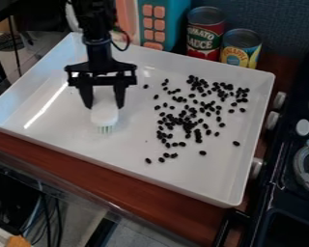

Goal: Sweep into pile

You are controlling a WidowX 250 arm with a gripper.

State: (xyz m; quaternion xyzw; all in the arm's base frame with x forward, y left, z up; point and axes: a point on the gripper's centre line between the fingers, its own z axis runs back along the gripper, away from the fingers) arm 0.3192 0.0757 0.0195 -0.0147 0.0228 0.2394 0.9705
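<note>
My gripper (105, 103) hangs over the left part of the white tray (73, 140), shut on a white brush (105, 112) held between its two fingers. The brush's pale green bristles point down, close to the tray floor; whether they touch it I cannot tell. To the right of the brush, and apart from it, many small black beans (183, 120) lie scattered across the tray's middle and right. They are densest near the centre right, with a few stray ones toward the front and the right wall.
Behind the tray's back wall stand a tomato sauce can (204, 34), a yellow-labelled can (241, 48) and a teal box with pink buttons (158, 21). A black stove (289, 193) with knobs borders the right side. The tray's raised walls surround the beans.
</note>
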